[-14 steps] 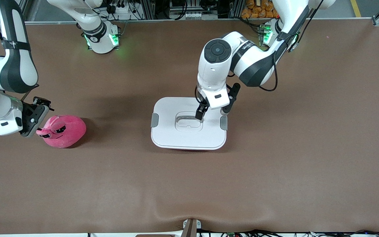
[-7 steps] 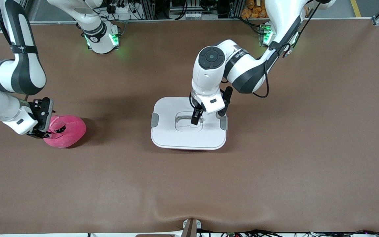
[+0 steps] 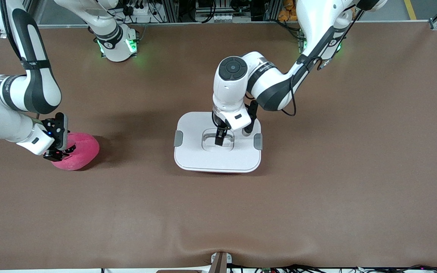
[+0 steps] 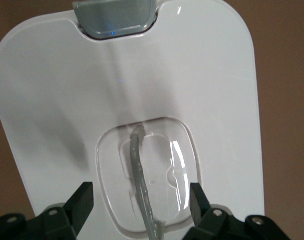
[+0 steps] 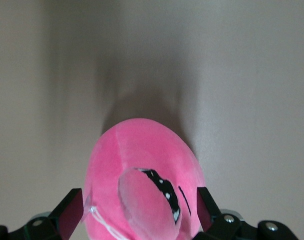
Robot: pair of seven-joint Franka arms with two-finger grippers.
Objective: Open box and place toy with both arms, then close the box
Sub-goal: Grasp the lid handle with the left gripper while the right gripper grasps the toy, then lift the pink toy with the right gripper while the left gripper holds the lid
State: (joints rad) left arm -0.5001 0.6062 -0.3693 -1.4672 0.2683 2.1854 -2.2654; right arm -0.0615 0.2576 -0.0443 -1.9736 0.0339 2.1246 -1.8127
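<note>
The box [image 3: 195, 153] stands mid-table with its white lid [image 4: 51, 90] on and a grey clip [image 3: 178, 138] at each end. My left gripper [image 3: 219, 139] is coming down above the lid's recess. It is open, and its fingers stand apart above the grey handle [image 4: 138, 165] without touching it. The pink toy [image 3: 84, 149] lies toward the right arm's end of the table. My right gripper [image 3: 57, 149] is well above its face end, open, with the plush [image 5: 141, 165] below the fingers [image 5: 71, 212].
Brown table surface lies all around the box and the toy. The arm bases with green lights [image 3: 118, 45] stand at the table's edge farthest from the front camera. A small bracket [image 3: 220, 261] sits at the nearest edge.
The left gripper came down toward the handle recess but is still above it, shifting toward the right arm's end. The right gripper swung over the toy and now covers its face.
</note>
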